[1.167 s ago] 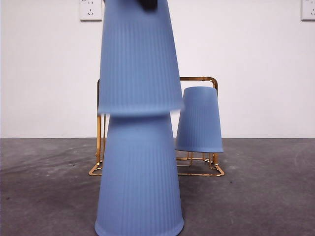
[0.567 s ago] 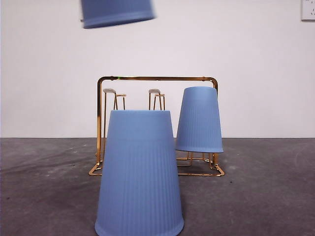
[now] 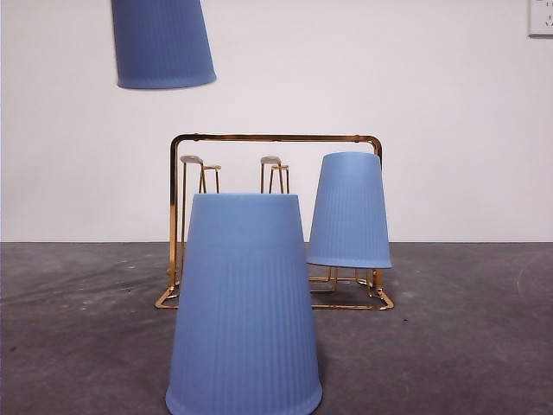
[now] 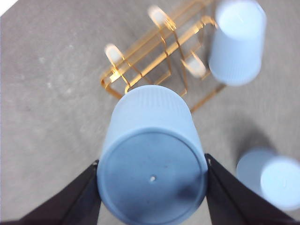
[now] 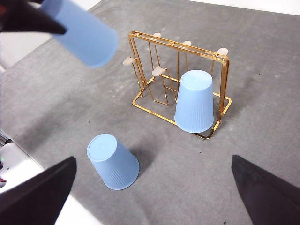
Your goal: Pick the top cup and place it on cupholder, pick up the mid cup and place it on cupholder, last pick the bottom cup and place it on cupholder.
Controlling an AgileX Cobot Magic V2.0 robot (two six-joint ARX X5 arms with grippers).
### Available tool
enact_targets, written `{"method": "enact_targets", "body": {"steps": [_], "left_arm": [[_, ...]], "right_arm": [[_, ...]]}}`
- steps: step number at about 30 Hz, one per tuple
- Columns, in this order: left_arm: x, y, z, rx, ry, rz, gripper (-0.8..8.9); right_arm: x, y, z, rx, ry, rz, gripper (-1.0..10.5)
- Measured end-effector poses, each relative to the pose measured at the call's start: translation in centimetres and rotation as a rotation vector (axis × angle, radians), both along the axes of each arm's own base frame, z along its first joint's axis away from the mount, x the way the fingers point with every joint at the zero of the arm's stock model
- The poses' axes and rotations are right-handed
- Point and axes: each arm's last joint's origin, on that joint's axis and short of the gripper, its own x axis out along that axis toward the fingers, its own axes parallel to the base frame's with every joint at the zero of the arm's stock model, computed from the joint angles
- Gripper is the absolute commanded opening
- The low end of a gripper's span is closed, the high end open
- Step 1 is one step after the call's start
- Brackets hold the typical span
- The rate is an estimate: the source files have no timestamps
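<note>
Change: the mid cup (image 3: 162, 43), lifted off the bottom cup (image 3: 244, 303) a second ago, now hangs high at 11 o'clock, pinched by the left claw (image 4: 152, 176).
Meaning: second placement is underway.
Cupholder (image 3: 275, 137): gold wire, one cup (image 3: 349, 210) seated, five prongs free.
Right claw (image 5: 150, 197): spread, waiting.

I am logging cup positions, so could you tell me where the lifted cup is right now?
The lifted cup hangs in the left gripper, above the cupholder toward its free prongs.
</note>
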Motion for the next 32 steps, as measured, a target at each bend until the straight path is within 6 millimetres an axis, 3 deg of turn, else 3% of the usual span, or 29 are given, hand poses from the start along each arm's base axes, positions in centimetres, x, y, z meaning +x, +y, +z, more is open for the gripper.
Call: {"method": "enact_targets", "body": {"steps": [9, 18, 32], "left_arm": [[3.5, 0.4, -1.4, -0.021, 0.056, 0.055, 0.10], [5.9, -0.7, -3.0, -0.039, 0.091, 0.041, 0.10], [10.2, -2.7, -8.0, 0.046, 0.201, 0.080, 0.10]], "right_arm": [[0.0, 0.0, 0.0, 0.000, 0.000, 0.000, 5.6], [0.0, 0.0, 0.0, 0.000, 0.000, 0.000, 5.6], [0.0, 0.0, 0.0, 0.000, 0.000, 0.000, 5.6]]}}
